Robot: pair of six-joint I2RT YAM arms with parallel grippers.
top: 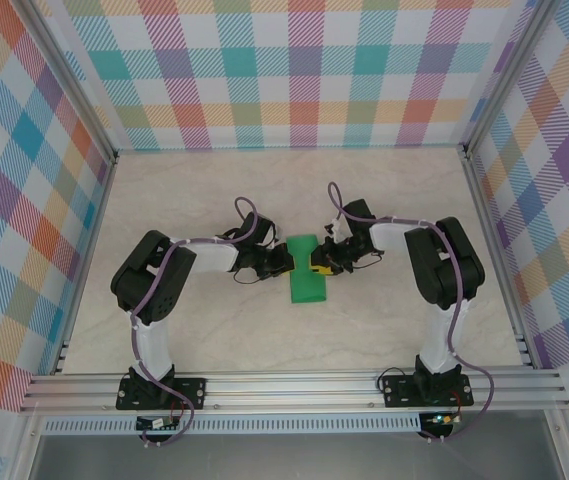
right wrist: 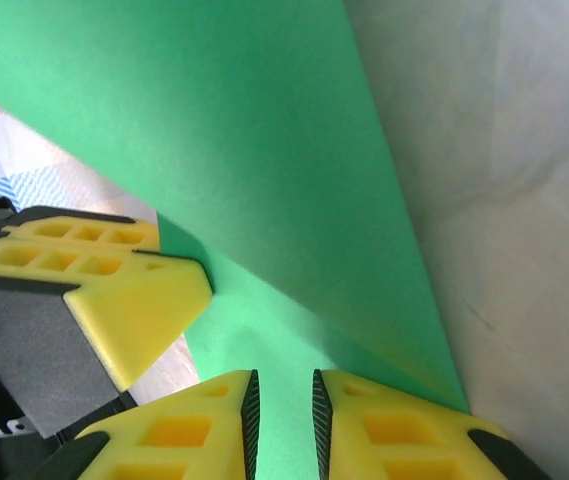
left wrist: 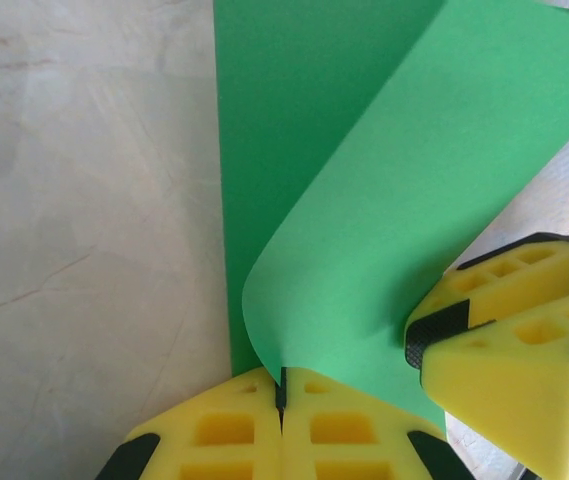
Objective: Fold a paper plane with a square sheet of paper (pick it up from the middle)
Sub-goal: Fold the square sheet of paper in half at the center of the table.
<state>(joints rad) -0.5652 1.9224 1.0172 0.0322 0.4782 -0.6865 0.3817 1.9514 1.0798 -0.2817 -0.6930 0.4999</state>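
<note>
Entry: first lengthwise fold in hand, not yet creased. The square sheet of paper lies at mid-table between my two wrists. One layer is flat on the surface and the other rises off it in a soft roll. My left gripper has its jaws pressed fully together, and the curled edge of the sheet runs straight into the seam between them, so I judge that I hold the paper there by a thin pinch at its edge. My right gripper sits just beside the left one over the flat green layer. Its jaws stand narrow, with a slit between them through which green shows. I see no edge caught in that slit, so I take this hand as guarding the lower layer, not gripping it. The overhead view shows the sheet as a narrow upright strip, which suggests the flap is most of the way across. From here I cannot tell whether the free edges line up. Next move, as I judge it: keep the pinched edge still while the right hand presses the roll flat. Only then let go. Risks: a skewed overlap, or dragging the whole sheet.
</note>
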